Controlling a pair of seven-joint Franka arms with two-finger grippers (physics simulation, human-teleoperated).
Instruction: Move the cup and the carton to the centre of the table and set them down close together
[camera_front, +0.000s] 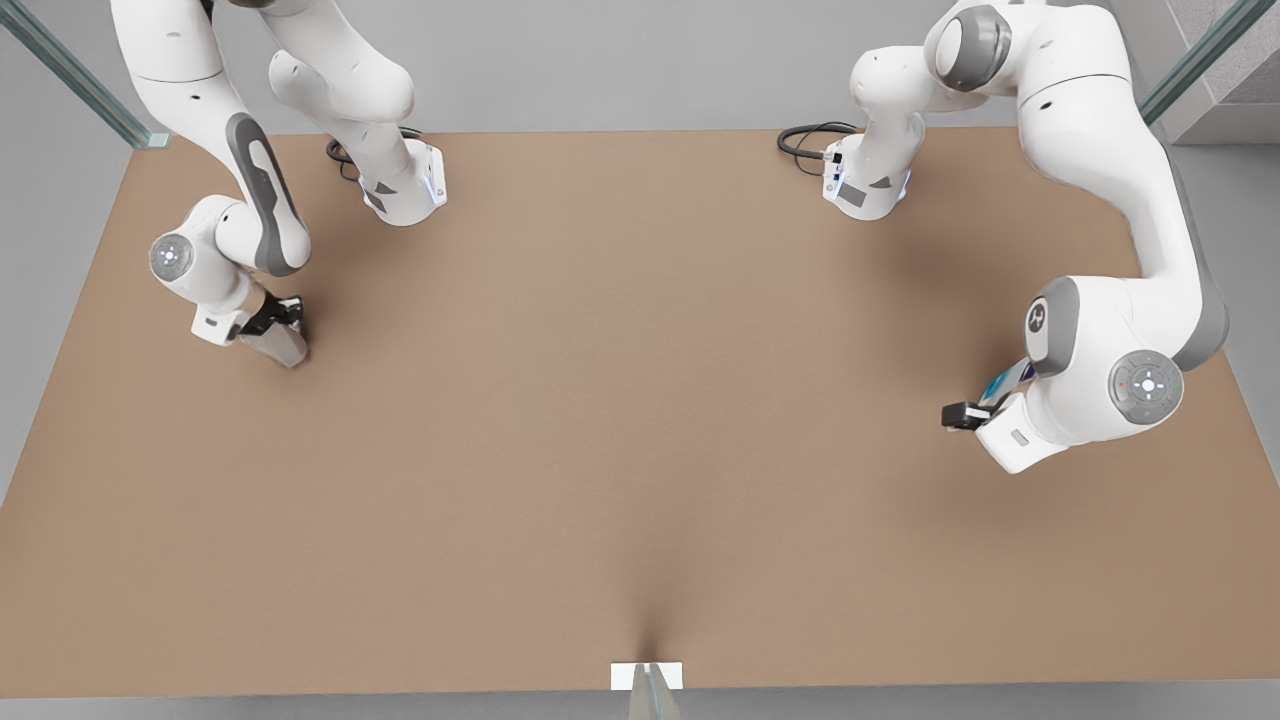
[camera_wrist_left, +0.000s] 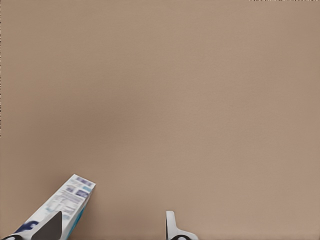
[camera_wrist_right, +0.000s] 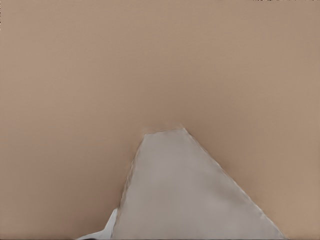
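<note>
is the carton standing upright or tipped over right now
Upright. In the left wrist view the carton stands by the left end effector; in the front view it stands under that arm's wrist.

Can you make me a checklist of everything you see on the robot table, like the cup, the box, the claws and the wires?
Surface: the table is plain light brown.
Job's things: the carton is at the left claw, at the front view's right; the cup is at the right claw, at the front view's left. Both are far from the centre.
Clutter: nothing seen.
Grippers: the right claw is shut on the cup; the left claw's grip cannot be judged.
Cables: black cables lie by the arm bases.
Surroundings: grey floor.
</note>
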